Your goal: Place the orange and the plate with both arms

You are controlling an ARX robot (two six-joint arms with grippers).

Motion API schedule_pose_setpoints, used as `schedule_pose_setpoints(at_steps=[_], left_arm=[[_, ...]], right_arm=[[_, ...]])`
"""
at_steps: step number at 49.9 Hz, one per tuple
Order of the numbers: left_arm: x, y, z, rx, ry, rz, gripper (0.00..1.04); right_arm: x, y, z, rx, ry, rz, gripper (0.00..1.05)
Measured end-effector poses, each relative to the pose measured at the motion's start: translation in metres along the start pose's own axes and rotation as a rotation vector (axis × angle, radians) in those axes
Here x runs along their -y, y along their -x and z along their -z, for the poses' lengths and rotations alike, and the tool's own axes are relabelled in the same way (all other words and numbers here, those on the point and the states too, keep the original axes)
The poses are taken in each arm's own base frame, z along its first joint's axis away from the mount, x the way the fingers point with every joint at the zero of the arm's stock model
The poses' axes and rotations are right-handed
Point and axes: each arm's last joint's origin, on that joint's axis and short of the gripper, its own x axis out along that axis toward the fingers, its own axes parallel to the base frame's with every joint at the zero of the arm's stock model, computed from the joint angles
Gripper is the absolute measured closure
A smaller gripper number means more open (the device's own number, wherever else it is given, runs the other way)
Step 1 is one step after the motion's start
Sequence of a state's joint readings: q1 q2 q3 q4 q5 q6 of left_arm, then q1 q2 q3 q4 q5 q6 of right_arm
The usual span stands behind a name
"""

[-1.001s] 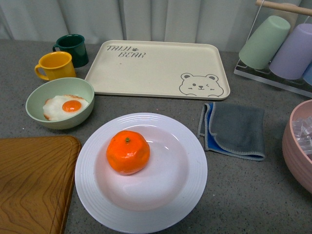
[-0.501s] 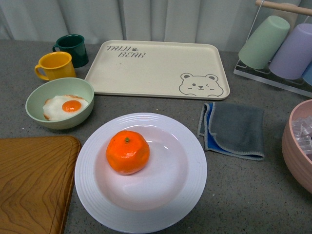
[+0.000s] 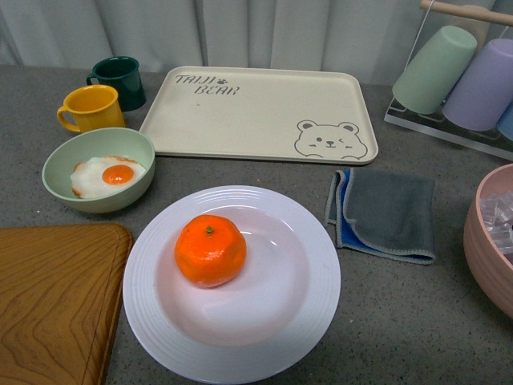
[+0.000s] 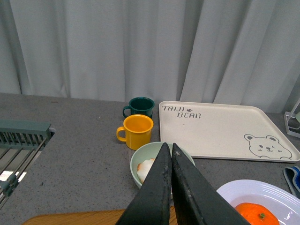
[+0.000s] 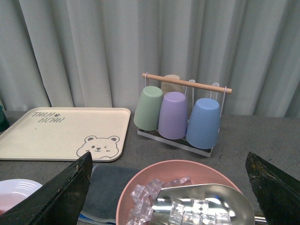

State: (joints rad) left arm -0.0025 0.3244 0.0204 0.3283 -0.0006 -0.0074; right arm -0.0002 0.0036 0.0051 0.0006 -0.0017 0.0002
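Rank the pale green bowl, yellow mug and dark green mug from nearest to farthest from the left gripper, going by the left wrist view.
1. The pale green bowl, just beyond the tips of the left gripper.
2. The yellow mug, behind the bowl.
3. The dark green mug, farthest back, behind the yellow mug.

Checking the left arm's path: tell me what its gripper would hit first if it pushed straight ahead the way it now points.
Most likely the grey curtain at the back: the left gripper, jaws together, points level, high enough to pass over the bowl and mugs. How far off the curtain lies is unclear.
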Motion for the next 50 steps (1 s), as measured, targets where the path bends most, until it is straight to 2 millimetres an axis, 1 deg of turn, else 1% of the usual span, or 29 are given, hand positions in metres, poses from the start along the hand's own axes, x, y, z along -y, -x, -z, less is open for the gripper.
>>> schedule_pose_setpoints(at_steps=[24, 27, 29, 35, 36, 40, 41, 42, 43, 46, 50], left_arm=[[0.000, 0.010, 0.000, 0.000, 0.000, 0.000, 1.01], [0.000, 0.017, 0.005, -0.034, 0.000, 0.002, 1.01], [0.000, 0.021, 0.004, -0.015, 0.000, 0.001, 1.01], [0.000, 0.021, 0.003, -0.007, 0.000, 0.001, 1.00], [0.000, 0.021, 0.003, -0.007, 0.000, 0.001, 0.97], [0.000, 0.022, 0.003, -0.006, 0.000, 0.001, 0.75], [0.000, 0.022, 0.003, -0.006, 0.000, 0.001, 0.72], [0.000, 0.022, 0.003, -0.006, 0.000, 0.001, 0.66], [0.000, 0.022, 0.003, -0.006, 0.000, 0.001, 0.61], [0.000, 0.022, 0.003, -0.006, 0.000, 0.000, 0.52], [0.000, 0.022, 0.003, -0.006, 0.000, 0.000, 0.38]], right_arm=[[0.000, 0.000, 0.000, 0.000, 0.000, 0.000, 0.09], [0.000, 0.000, 0.000, 0.000, 0.000, 0.000, 0.09], [0.000, 0.000, 0.000, 0.000, 0.000, 0.000, 0.09], [0.000, 0.000, 0.000, 0.000, 0.000, 0.000, 0.09], [0.000, 0.000, 0.000, 0.000, 0.000, 0.000, 0.09], [0.000, 0.000, 0.000, 0.000, 0.000, 0.000, 0.09], [0.000, 0.000, 0.000, 0.000, 0.000, 0.000, 0.09], [0.000, 0.000, 0.001, -0.012, 0.014, 0.023, 0.09], [0.000, 0.000, 0.001, -0.048, 0.068, 0.087, 0.09], [-0.001, -0.003, 0.003, -0.107, 0.161, 0.166, 0.09], [-0.005, -0.011, 0.008, -0.188, 0.232, 0.107, 0.09]])
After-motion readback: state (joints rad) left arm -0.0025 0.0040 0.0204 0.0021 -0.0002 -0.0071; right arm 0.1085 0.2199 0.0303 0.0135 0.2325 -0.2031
